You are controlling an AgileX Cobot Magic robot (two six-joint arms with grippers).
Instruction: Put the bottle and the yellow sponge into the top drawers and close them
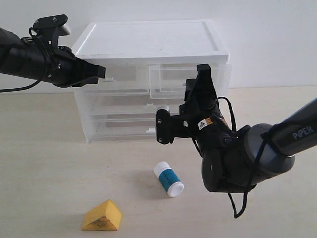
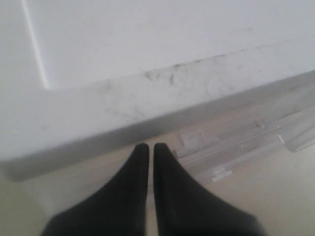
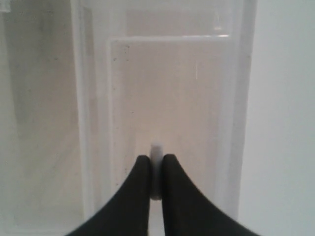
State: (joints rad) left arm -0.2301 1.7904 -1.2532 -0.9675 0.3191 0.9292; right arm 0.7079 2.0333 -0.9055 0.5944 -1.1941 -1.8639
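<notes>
Bottle (image 1: 168,179): lying on its side on the surface (image 1: 49,163), in front of the cabinet (image 1: 148,42), white cap toward the camera, teal band showing. Nothing touches it.

Yellow sponge (image 1: 102,216): wedge, on the surface near the bottle, closer to the exterior camera and off to the left. Also untouched.

Top drawers: left top drawer (image 1: 124,74) sits flush in the cabinet. Right top drawer (image 1: 171,82) stands out part way from the front; looks empty in the right wrist view.

Right gripper (image 3: 156,160): at the front of the right top drawer, fingers pinched narrow on its white handle tab (image 3: 156,147), which shows between the tips. In the exterior view it sits at the drawer front (image 1: 194,85), above and behind the bottle.

Left gripper (image 2: 148,147): fingers pressed together, nothing between them. Tips just below the cabinet's white top edge, close to the left top drawer's front (image 1: 101,72); contact cannot be told.
</notes>
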